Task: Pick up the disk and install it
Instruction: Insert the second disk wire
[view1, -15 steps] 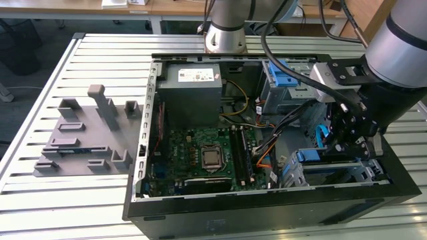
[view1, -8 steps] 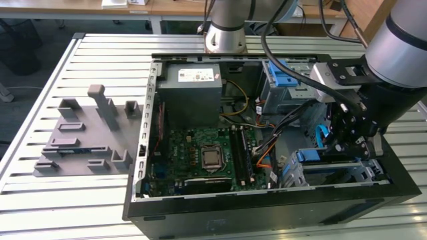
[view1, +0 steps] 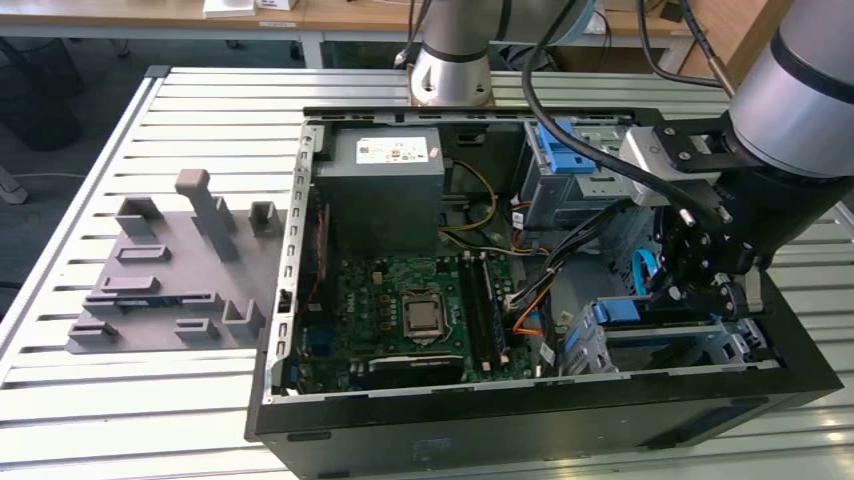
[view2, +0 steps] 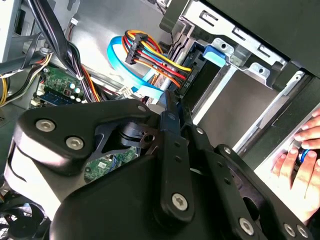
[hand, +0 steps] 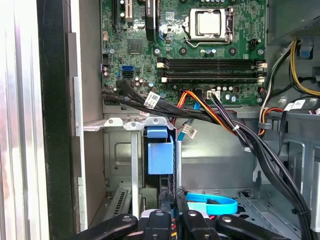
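My jaws are nearly together, though whether they are moving I cannot tell; their black, bolted linkage hangs low inside the open computer case (view1: 534, 432), at the exterior view's right.

Directly ahead of them, the disk (hand: 160, 159) stands on edge in a slot of the grey sheet-metal drive cage (hand: 116, 150). Its blue plastic carrier end faces me, smooth and blocky. In the exterior view the same blue edge (view1: 649, 322) sits at the top of that cage, just under the jaws.

Just beside the jaws a flat, glossy blue ribbon cable (hand: 212, 205) curls on the case floor. A bundle of red, orange, yellow and black wires (view2: 160, 62) ends in a black plug near the slot.

Beyond the cage lies the green motherboard (hand: 200, 55), with its square metal processor socket (view1: 422, 315) and long black memory slots. Farther still is a plain grey metal box (view1: 387, 175) bearing a white sticker.

A person's hand (view2: 299, 152) rests outside the case wall.

The case lies on a ribbed aluminium surface (view1: 200, 100), with a matte grey moulded fixture (view1: 174, 275) right beside it towards the exterior view's left.
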